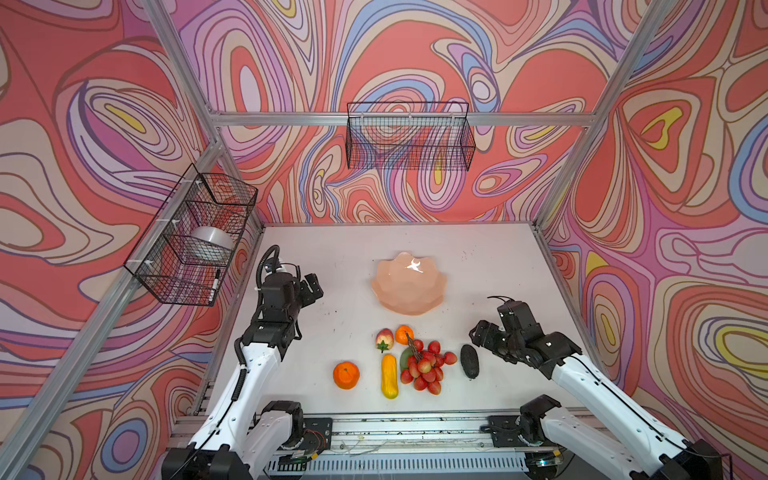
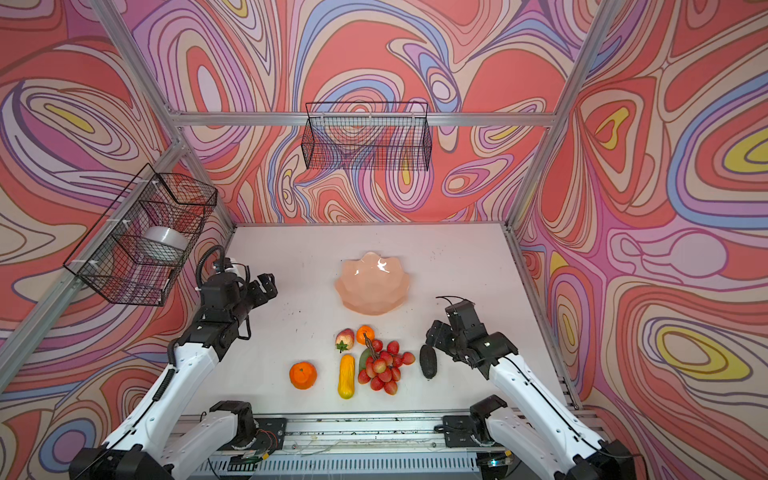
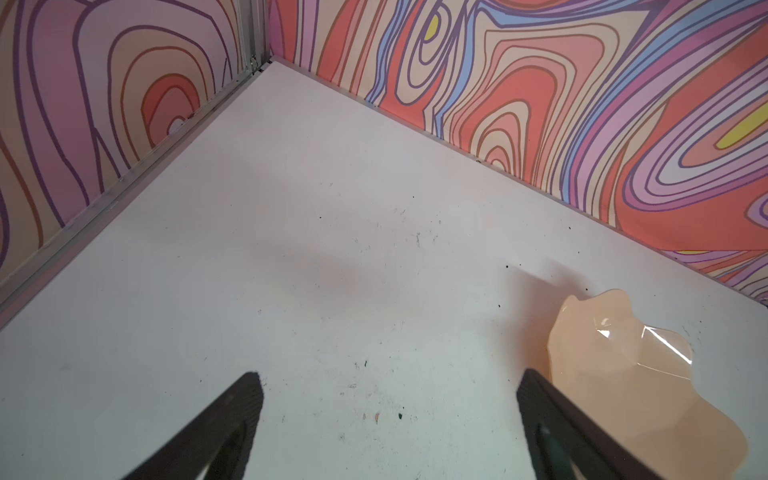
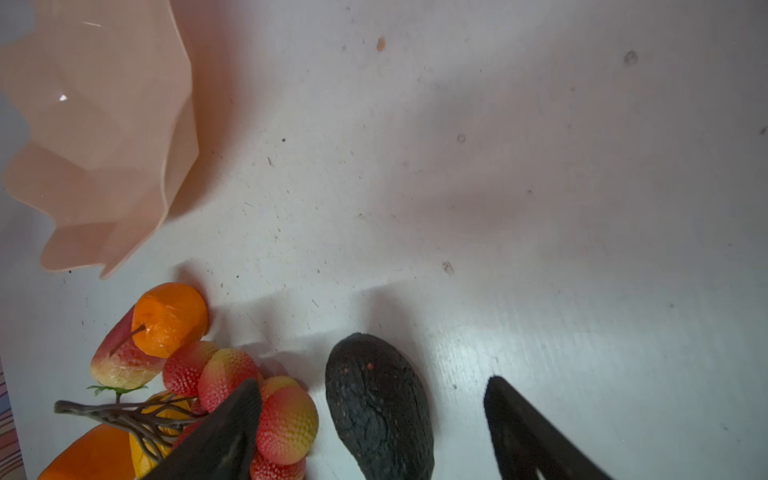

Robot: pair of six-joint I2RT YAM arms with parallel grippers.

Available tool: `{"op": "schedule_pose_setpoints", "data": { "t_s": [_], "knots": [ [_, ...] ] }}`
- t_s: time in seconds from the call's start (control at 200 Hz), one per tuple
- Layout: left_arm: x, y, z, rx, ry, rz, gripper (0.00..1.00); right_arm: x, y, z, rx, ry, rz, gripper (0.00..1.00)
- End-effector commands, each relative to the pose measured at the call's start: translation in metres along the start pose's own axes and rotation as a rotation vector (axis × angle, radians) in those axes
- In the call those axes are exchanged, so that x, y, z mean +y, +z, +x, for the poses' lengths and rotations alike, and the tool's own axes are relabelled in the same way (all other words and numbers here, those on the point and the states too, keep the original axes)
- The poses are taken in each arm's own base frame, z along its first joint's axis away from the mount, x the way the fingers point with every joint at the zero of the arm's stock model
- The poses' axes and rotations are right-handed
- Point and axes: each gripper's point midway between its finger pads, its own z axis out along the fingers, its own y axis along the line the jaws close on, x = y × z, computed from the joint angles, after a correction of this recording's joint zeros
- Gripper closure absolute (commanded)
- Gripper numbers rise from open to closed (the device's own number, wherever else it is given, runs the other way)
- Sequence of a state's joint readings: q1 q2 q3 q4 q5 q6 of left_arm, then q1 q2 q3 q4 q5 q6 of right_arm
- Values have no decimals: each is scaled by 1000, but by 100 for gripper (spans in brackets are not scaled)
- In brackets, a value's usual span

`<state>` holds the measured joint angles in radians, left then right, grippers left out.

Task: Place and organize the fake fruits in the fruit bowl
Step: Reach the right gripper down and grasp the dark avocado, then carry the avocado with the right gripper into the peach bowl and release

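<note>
Nothing has gone in so far. The fruit bowl (image 1: 409, 309), a wide peach-pink dish with a petal-shaped rim, sits empty on the white table (image 1: 332, 249). All seven fake fruits lie on the table on the robot's side of the bowl, none touching it.

From left to right:
- A large orange (image 1: 346, 375) lies well out from the bowl.
- A yellow elongated fruit (image 1: 390, 376) points towards the bowl.
- A pink-red peach (image 1: 384, 338) and a small orange (image 1: 404, 334) are the pair nearest the bowl, and they seem to touch each other.
- A red grape bunch (image 1: 426, 368) partly over a green fruit lies just on the robot's side of that pair.
- A black bumpy oval (image 1: 469, 361) lies alone beyond the grapes.

By my reading, every fruit has yet to be moved, and the arranging comes after that.

The left gripper (image 1: 316, 286) hangs off to the left of the bowl, level with it. Its jaws are spread wide and hold nothing. In the left wrist view only bare table lies between its fingers (image 3: 232, 419).

The right gripper (image 1: 478, 334) is low on the robot's side of the bowl, right at the black oval. Its jaws are apart and still above that fruit. In the right wrist view the oval lies between the fingers (image 4: 515, 415), with bare table showing on one side of it. The opposite finger overlaps the edge of the grape bunch, and I cannot tell whether it touches the grapes.
</note>
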<state>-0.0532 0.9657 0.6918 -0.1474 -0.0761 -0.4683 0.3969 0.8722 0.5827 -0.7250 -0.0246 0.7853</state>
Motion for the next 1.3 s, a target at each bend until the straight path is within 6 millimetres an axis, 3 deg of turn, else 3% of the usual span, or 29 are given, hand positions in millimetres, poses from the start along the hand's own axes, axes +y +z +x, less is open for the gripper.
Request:
{"op": "schedule_pose_setpoints", "data": {
  "t_s": [0.0, 0.18, 0.506, 0.671, 0.796, 0.926, 1.067, 1.152, 1.297],
  "knots": [
    [-7, -1, -1, 26, -20, 26, 3, -2, 2, 5, -3, 48, 28, 13],
    [-10, -2, -1, 37, -20, 39, 3, -3, 15, 23, 20, 37, 69, 15],
    [-6, -4, -4, 10, -25, 21, 3, -18, 45, 47, 40, 42, 144, 32],
    [-6, -3, -3, 19, -27, 16, 3, -19, 44, 41, 14, 31, 167, 50],
    [-5, -2, -3, 18, -32, 11, 3, -11, 30, 25, -31, -6, 182, 61],
    [-4, -2, -3, 16, -35, 4, 3, 22, -3, -15, -139, -78, 156, 64],
    [3, -6, -9, -3, -26, -36, 3, 93, -26, -67, -246, -199, 54, 65],
    [5, -10, -12, -19, -24, -45, 2, 140, -22, -90, -241, -310, 31, 65],
    [2, -15, -15, -37, -19, -25, 1, 205, 15, -112, -188, -470, 0, 66]
  ]
}}
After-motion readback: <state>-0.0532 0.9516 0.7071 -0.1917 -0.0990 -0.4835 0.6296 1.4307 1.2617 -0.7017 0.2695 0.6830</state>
